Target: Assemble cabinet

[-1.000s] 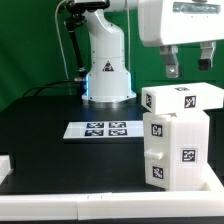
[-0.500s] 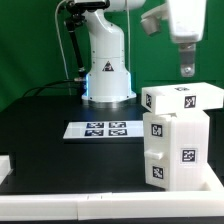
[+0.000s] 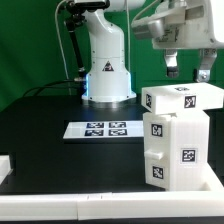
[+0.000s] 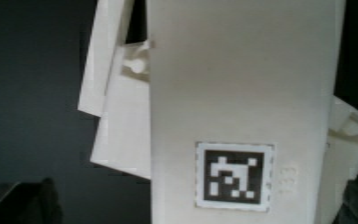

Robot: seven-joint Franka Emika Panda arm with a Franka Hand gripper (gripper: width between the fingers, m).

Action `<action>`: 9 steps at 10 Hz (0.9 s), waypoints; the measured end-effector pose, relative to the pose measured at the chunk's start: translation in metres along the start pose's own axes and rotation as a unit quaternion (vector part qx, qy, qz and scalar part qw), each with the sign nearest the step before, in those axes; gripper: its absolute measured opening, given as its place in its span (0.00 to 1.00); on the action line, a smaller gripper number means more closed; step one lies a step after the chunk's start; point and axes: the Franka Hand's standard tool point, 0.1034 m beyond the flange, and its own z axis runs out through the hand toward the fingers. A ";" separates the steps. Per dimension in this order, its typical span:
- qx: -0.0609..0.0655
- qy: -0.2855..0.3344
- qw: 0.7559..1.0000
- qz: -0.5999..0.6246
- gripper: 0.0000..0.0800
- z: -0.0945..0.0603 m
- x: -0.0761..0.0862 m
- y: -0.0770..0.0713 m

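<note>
The cabinet (image 3: 178, 140) is a tall white box with black-and-white tags and stands upright at the exterior view's right. A white tagged top piece (image 3: 183, 97) lies across its top. My gripper (image 3: 188, 70) hangs just above that top piece, open and empty, with one finger on each side and neither touching it. In the wrist view the cabinet's white top (image 4: 229, 100) with one tag (image 4: 240, 175) fills the middle of the picture. Two dark fingertips show at the lower left and right edges, clear of the white surface.
The marker board (image 3: 100, 129) lies flat on the black table in front of the robot base (image 3: 105, 75). A white piece (image 3: 5, 166) shows at the exterior view's left edge. A white rail (image 3: 70, 209) runs along the table's front.
The gripper has turned about its own axis above the cabinet: two fingers side by side, then edge-on, now both showing again. It stays open. The cabinet has not moved.
</note>
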 end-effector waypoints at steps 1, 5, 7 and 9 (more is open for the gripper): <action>0.002 -0.001 1.000 -0.022 1.00 0.005 0.000 -0.003; 0.015 0.003 1.000 -0.013 1.00 0.022 0.001 -0.012; 0.017 0.004 1.000 -0.009 0.89 0.024 0.001 -0.011; 0.017 0.004 1.000 -0.009 0.72 0.025 0.001 -0.011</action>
